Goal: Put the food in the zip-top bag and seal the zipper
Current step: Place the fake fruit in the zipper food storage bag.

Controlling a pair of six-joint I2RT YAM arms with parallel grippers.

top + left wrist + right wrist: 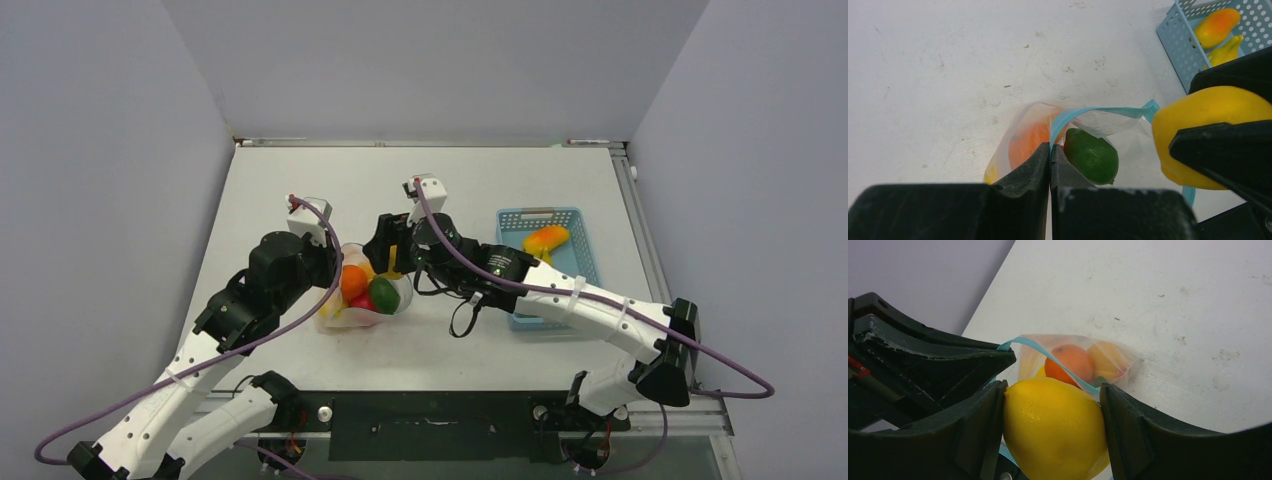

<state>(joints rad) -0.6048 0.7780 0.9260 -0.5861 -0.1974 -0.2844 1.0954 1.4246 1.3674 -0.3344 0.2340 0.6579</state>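
Observation:
The clear zip-top bag [340, 312] lies mid-table with its mouth held up. Inside it are an orange round [1025, 142], a green one [1091, 156] and a red one. My left gripper [1050, 148] is shut on the light blue zipper [1098, 111] at the mouth's edge. My right gripper [1053, 386] is shut on a yellow lemon [1055, 432] and holds it just above the bag's open mouth [1048, 356]. In the top view the right gripper [392, 262] sits right next to the left gripper [335, 262], over the bag.
A light blue mesh basket [590, 250] stands at the right of the table. It holds an orange-yellow fruit [1217, 26] and yellow bananas [1225, 50]. Grey walls close in the table on three sides.

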